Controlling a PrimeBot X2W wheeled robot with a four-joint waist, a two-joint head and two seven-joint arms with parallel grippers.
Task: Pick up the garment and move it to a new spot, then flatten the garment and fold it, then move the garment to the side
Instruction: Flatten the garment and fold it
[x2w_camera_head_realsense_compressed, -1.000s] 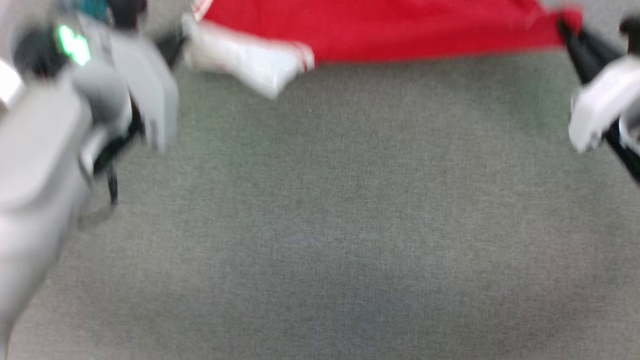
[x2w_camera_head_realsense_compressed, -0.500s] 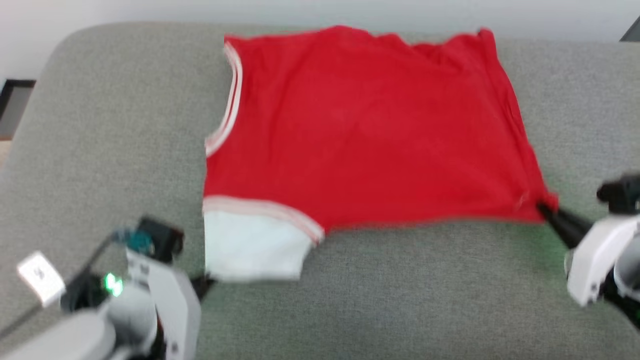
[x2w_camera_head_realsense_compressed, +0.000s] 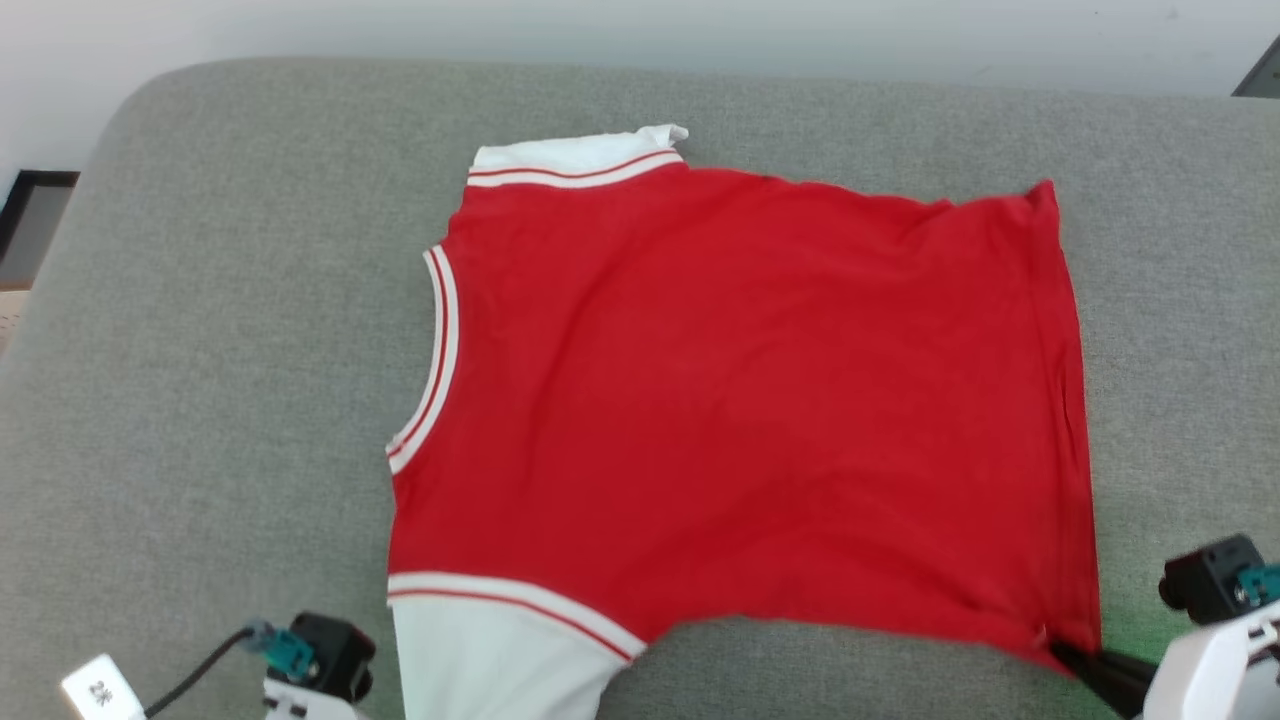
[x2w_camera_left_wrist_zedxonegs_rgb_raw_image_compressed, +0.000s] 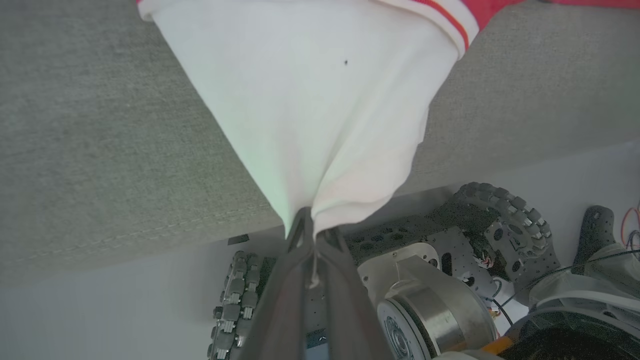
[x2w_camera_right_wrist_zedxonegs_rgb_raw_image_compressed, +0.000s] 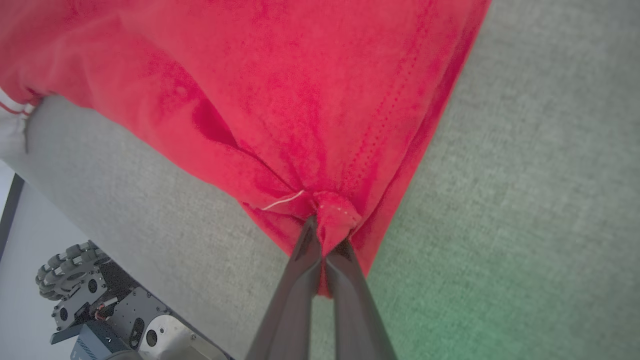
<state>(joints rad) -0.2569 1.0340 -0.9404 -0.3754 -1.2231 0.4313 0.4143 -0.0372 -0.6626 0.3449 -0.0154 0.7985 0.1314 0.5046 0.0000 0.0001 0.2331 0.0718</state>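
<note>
Now the red jersey (x2w_camera_head_realsense_compressed: 740, 400) lies spread, plain side up, on the grey upholstered cushion (x2w_camera_head_realsense_compressed: 230, 300), while my left gripper (x2w_camera_left_wrist_zedxonegs_rgb_raw_image_compressed: 311, 231) pinches its white sleeve (x2w_camera_left_wrist_zedxonegs_rgb_raw_image_compressed: 320, 100) and my right gripper (x2w_camera_right_wrist_zedxonegs_rgb_raw_image_compressed: 324, 237) pinches its red bottom corner, both clamped tight.

Red garment (x2w_camera_head_realsense_compressed: 740, 400), white striped-trim sleeves

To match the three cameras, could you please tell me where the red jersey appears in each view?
Head view: the garment lies spread across the middle.
Left wrist view: its white sleeve fans from the top down into the shut left tool.
Right wrist view: its red corner narrows from the top into the shut right tool.
Shared landmark: the grey cushion.
</note>
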